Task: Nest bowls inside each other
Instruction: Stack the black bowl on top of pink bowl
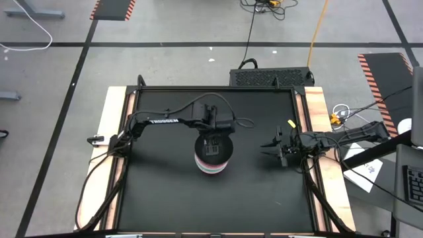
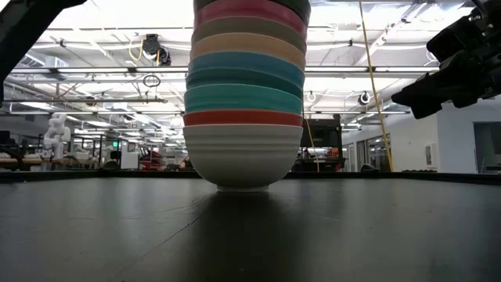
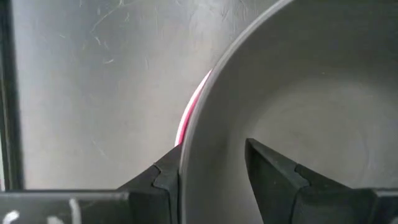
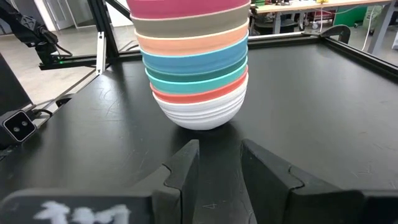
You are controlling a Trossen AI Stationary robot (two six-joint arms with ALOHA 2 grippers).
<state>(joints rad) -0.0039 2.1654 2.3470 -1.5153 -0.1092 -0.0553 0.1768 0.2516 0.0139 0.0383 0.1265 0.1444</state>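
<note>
High view: bowls (image 1: 212,158) nested in one stack at desk (image 1: 165,198) centre, left tool (image 1: 213,147) above; right tool (image 1: 276,148) at three o'clock.

Low view: white bowl (image 2: 243,157) lowest, red-pink, turquoise, blue, orange, tan above.

Left wrist: fingers (image 3: 273,171) spread astride top bowl's rim (image 3: 205,124).

Right wrist: right tool parted, empty.

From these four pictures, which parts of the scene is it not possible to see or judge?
- Top of the bowl stack: cut off by the upper edge in the low and right wrist views; hidden under the left claw in the high view.
- Number of bowls: uncertain for that reason.
- Left claw: its fingers straddle the top bowl's rim; contact unclear.
- Right claw: small in the high view, waiting right of the stack.
</note>
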